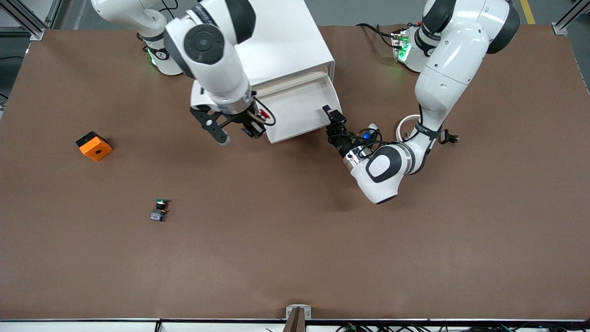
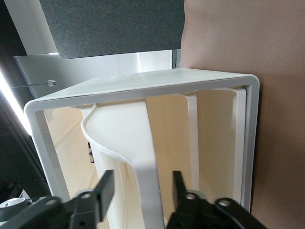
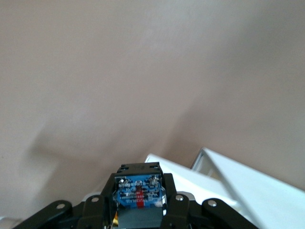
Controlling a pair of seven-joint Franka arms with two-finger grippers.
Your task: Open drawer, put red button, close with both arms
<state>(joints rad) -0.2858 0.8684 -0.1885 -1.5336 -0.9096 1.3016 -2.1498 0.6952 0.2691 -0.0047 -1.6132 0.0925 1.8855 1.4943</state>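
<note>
The white cabinet (image 1: 281, 41) stands at the robots' edge of the table, its top drawer (image 1: 299, 110) pulled out toward the front camera. My right gripper (image 1: 252, 125) hangs over the drawer's corner at the right arm's end, shut on the red button (image 1: 259, 119). In the right wrist view the button's blue base (image 3: 138, 193) sits between the shut fingers of the right gripper (image 3: 138, 202); the cap is hidden. My left gripper (image 1: 334, 116) is at the drawer's other front corner. In the left wrist view the left gripper (image 2: 141, 188) is open, straddling the drawer's white front wall (image 2: 143, 157) without touching it.
The green-capped button (image 1: 160, 208) lies on the brown table nearer the front camera, toward the right arm's end. An orange block (image 1: 94, 145) sits beside that end. A white ring (image 1: 408, 123) and cables lie under the left arm's elbow.
</note>
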